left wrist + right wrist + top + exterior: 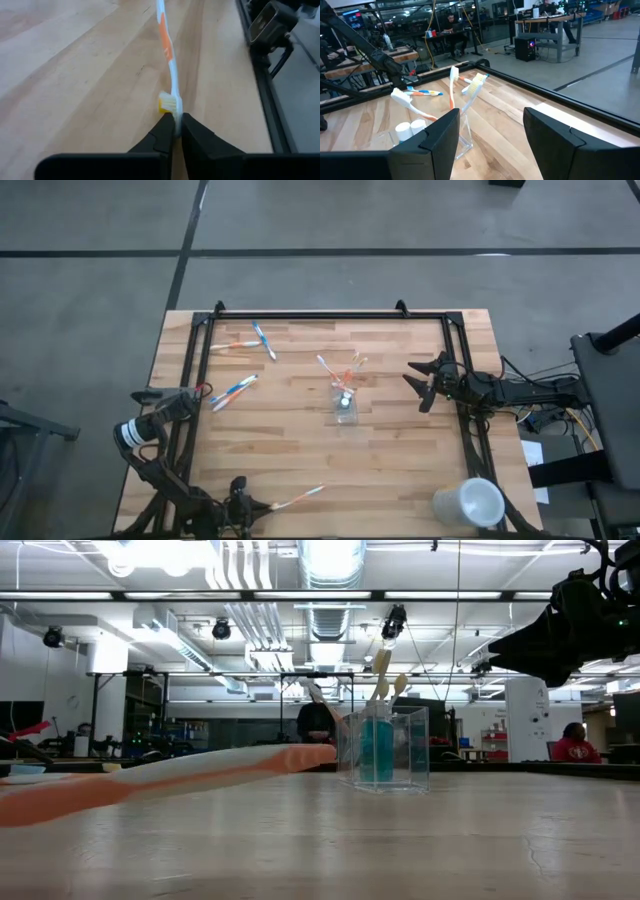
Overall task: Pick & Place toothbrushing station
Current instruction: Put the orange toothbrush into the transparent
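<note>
Toothbrushing gear lay scattered over the wooden table (400, 460), which carried a black frame (320, 314) along its far edge and sides. An opaque white cup (468, 503) stood upright at the near right corner. The right gripper (424, 383) hung above the table's right side with its fingers spread and nothing between them, facing the clear plastic cup (345, 405) near the table's middle. That cup held a blue tube (376, 750) and three toothbrushes (453, 87) leaning out of it. At the near edge, the left gripper (177, 131) had its fingers pinched on the head end of an orange-and-white toothbrush (167, 45) held up off the wood. Four loose toothbrushes (233, 390) lay on the left half, two near the far edge and two nearer the middle
</note>
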Action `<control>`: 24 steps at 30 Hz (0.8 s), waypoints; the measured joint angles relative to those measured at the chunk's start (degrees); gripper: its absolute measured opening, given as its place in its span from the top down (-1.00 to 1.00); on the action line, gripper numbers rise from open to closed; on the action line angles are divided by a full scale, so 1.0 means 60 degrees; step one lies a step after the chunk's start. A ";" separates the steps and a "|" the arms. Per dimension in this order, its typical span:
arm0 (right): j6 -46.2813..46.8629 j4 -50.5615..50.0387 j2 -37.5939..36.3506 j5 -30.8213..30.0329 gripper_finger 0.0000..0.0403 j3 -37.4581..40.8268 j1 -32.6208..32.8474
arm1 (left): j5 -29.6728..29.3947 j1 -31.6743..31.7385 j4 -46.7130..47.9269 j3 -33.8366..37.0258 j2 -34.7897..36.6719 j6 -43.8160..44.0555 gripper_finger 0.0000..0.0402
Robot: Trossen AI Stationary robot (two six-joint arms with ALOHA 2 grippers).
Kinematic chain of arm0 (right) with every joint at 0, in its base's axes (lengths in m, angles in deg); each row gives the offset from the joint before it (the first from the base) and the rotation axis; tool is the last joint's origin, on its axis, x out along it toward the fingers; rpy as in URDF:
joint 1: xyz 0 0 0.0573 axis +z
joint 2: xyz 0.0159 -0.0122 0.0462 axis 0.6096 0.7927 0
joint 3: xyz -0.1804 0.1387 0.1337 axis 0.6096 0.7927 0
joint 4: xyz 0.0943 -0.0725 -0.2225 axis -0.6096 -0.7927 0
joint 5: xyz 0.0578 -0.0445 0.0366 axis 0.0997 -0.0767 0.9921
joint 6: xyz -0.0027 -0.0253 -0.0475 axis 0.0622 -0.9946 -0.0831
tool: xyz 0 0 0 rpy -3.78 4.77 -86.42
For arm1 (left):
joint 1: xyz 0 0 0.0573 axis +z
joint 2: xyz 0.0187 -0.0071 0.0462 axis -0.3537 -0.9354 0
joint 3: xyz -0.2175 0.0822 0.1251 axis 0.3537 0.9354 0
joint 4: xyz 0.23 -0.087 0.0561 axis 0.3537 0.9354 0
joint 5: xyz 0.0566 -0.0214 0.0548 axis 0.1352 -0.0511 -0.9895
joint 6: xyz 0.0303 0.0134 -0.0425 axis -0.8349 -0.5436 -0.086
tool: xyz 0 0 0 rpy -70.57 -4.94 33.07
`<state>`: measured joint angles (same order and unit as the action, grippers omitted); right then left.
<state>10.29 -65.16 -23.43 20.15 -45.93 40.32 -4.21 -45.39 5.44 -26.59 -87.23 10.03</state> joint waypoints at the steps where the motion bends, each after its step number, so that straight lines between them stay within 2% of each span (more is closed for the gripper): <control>1: 0.0000 0.0000 0.0000 0.0000 -0.07 0.0000 -0.0002 | 0.0046 0.0002 0.0182 0.0000 0.0073 -0.0002 0.87; 7: 0.0000 -0.0002 0.0000 0.0000 -0.07 -0.0003 -0.0001 | 0.0870 0.0077 0.2407 0.0018 0.1333 0.0024 0.88; 16: 0.0000 0.0000 0.0000 0.0000 -0.07 -0.0001 0.0000 | 0.3245 0.1016 0.6599 -0.0003 0.4870 0.0175 0.88; 24: 0.0000 -0.0002 0.0000 0.0000 -0.07 -0.0002 -0.0002 | 0.4676 0.2033 0.8276 -0.0428 0.7865 -0.1337 0.88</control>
<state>10.29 -65.18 -23.43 20.15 -45.95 40.31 23.84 -33.19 55.09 -29.16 -40.04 2.00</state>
